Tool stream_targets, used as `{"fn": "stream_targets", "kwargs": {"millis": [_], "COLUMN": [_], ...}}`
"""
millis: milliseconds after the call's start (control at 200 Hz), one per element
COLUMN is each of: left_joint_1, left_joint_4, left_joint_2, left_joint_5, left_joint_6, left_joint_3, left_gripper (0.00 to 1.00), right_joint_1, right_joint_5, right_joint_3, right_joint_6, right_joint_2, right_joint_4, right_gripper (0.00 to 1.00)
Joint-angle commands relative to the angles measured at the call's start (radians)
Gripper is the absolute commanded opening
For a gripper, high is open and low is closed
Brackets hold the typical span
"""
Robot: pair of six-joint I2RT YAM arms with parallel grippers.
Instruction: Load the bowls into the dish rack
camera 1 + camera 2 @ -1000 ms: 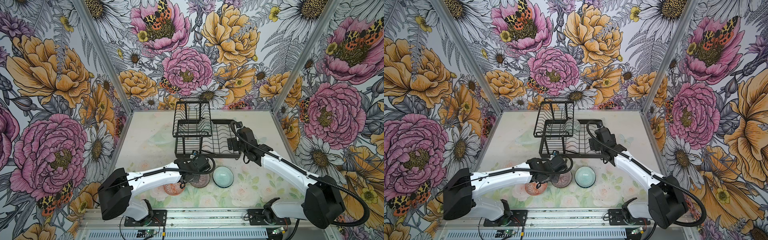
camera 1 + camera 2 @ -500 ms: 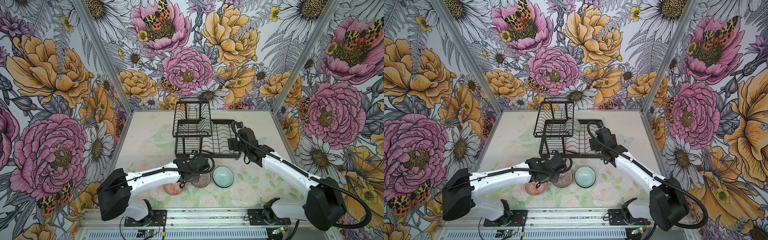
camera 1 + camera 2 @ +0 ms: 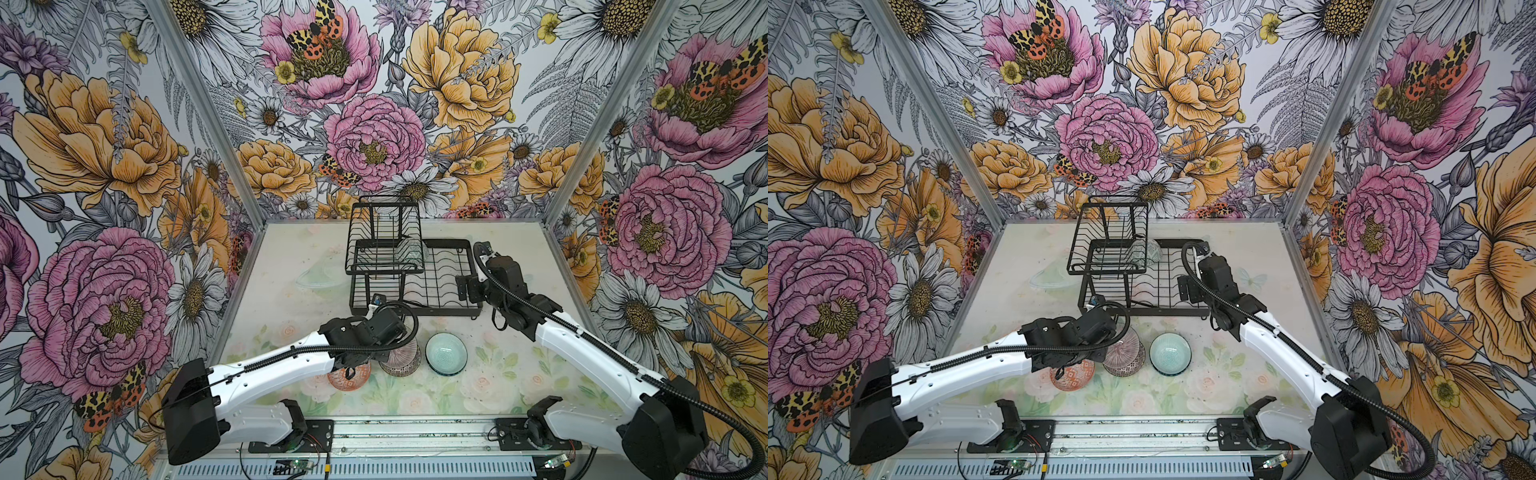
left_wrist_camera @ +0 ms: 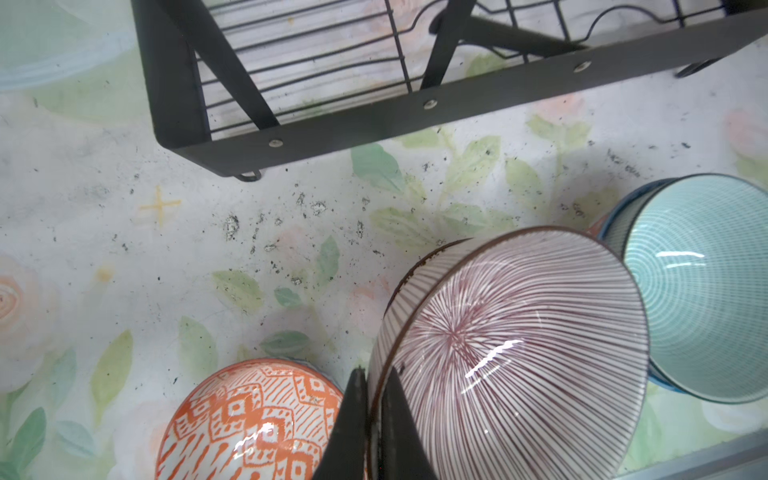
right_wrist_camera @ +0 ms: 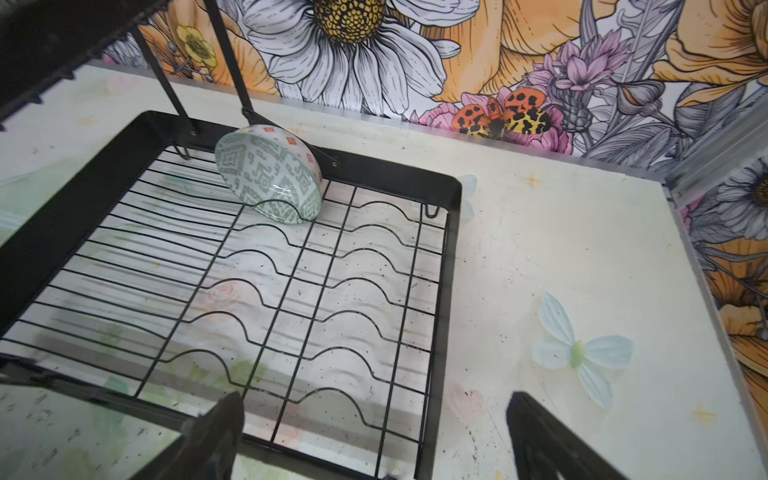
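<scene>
**Dish rack** (image 5: 395, 168), one, black wire, at the middle of the table (image 3: 291, 257) toward its far edge. Its raised basket (image 3: 382, 232) looked empty.

**Bowls, four counted for certain.**
- Grey-green bowl (image 5: 270, 174), one. It stood on edge against the far rim of the base tray, probably so the wires keep it upright and the other slots stay free.
- Pink ribbed bowl (image 4: 511, 353), one, near the table's front edge and tipped up. A dark rim showed beneath it; whether that was another bowl could not be told.
- Orange bowl (image 4: 249, 419), one, just beside the pink one.
- Teal bowl (image 4: 702, 291), one, on the pink bowl's other side.

**Left gripper** (image 4: 370, 386), clenched on the pink bowl's rim with one finger inside and one outside, apparently because the thin wall suits a pinch.

**Right gripper** (image 5: 374, 399), spread wide and empty above the rack's near right corner.
</scene>
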Motion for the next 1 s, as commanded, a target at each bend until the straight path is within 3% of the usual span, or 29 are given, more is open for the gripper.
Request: {"fn": "stream_targets", "kwargs": {"millis": [0,220,440,646,996], "left_joint_1": [-0.006,-0.022,-0.046,-0.046,-0.041], "left_joint_4": [0.148,0.433,0.604,0.745,0.869], "left_joint_2": [-0.079,-0.136,-0.094,-0.08,0.002], "left_joint_5": [-0.068,-0.157,-0.221,-0.229,-0.176], "left_joint_6": [0.055,0.117,0.191,0.221,0.257], "left_joint_3": [0.011,-0.045,-0.069,-0.109,-0.088], "left_gripper": [0.0,0.0,0.0,0.0,0.0], "right_joint_1": [-0.003,0.0,0.023,0.048,0.161], "right_joint_5": [-0.156,-0.391,-0.515,-0.484,-0.268], "right_joint_3": [-0.009,-0.028,-0.05,-0.068,-0.054], "right_joint_6": [0.022,0.121,0.208,0.238,0.265], "right_joint_2": [-0.076,-0.21,-0.314,-0.291,-0.162], "right_joint_4": [0.005,-0.013,-0.024,-0.023,-0.021], "right_gripper": [0.99,0.99,0.99,0.96,0.86]}}
